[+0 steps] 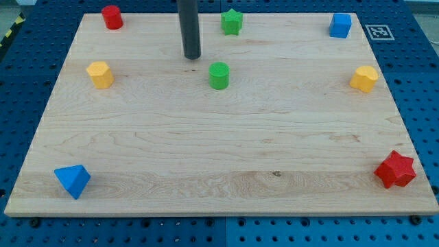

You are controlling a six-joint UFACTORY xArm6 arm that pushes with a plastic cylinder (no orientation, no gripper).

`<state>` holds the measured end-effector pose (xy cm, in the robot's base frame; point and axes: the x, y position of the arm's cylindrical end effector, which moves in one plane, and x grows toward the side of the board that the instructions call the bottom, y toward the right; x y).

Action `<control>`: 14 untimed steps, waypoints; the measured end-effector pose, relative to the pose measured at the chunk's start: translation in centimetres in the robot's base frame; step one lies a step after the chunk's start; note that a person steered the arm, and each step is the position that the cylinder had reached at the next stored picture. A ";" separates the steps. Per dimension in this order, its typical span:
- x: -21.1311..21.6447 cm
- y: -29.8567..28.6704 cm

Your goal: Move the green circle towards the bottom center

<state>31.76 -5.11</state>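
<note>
The green circle [219, 75] is a short green cylinder standing on the wooden board [219, 151], a little above the board's middle. My tip [192, 56] is the lower end of a dark rod coming down from the view's top. It rests on the board up and to the left of the green circle, with a small gap between them, not touching.
A green star [232, 22] is at top centre. A red cylinder [112, 17] is at top left, a blue cube [340, 25] at top right. Yellow blocks sit at left [100, 74] and right [364, 79]. A blue triangle block [73, 180] is at bottom left, a red star [395, 170] at bottom right.
</note>
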 end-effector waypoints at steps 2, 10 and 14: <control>4.9 3.4; 14.9 12.2; 16.0 6.9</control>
<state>47.73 1.83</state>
